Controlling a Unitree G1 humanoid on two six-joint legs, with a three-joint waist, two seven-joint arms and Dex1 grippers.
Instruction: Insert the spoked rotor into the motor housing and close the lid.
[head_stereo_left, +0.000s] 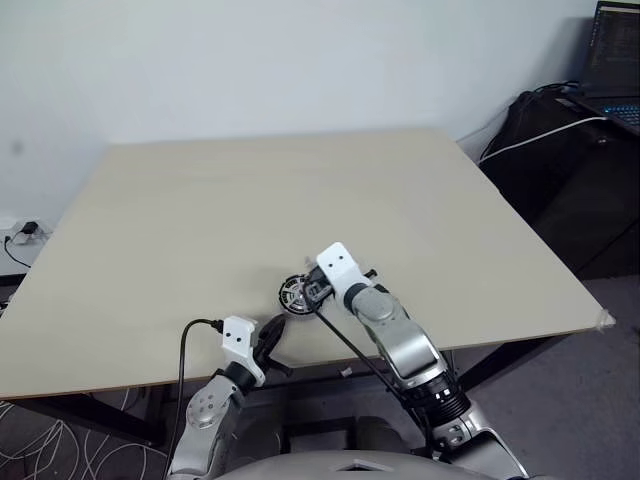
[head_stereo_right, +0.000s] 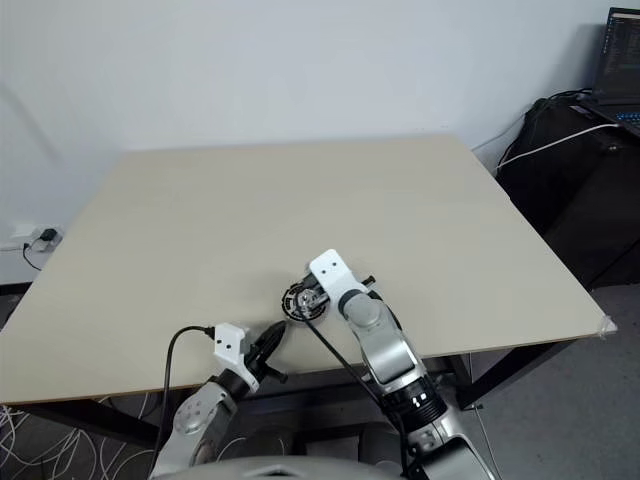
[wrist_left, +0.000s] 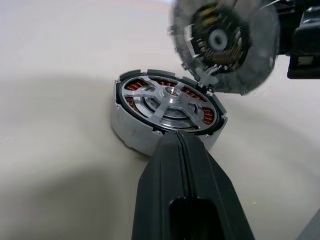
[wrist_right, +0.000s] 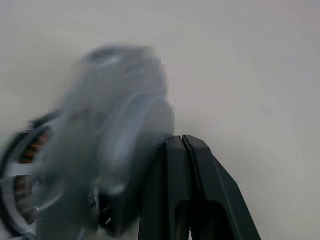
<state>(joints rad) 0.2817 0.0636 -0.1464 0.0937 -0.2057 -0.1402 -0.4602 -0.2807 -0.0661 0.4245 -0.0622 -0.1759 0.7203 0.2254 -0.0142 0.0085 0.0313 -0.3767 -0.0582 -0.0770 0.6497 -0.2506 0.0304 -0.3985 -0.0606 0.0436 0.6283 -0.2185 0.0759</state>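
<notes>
I stand at a pale wooden table (head_stereo_left: 200, 220). Near its front edge sits the housing (wrist_left: 145, 137), a shallow round part with copper-brown windings showing through the silver spokes of the rotor (wrist_left: 167, 102), which already lies seated inside it, hub at the centre. My left gripper (wrist_left: 179, 142) hovers just beside the housing's near rim, its two black fingers pressed together and holding nothing. My right gripper (wrist_right: 182, 142) is also closed tight; it carries the lid (wrist_left: 222, 42), which hangs tilted on edge just above and beyond the housing, its inner face with a dark centre patch turned toward the rotor. I cannot tell exactly how the fingers grip the lid, since it blurs across the right wrist view; it seems pinched at its rim or a thin edge. I judge the lid to be rigid plastic, light but smooth and prone to slipping or pivoting in a thin pinch. Holding it by the rim looks sensible, and it probably must come down level and centred, since a tilted lid could jam against the housing's wall.
</notes>
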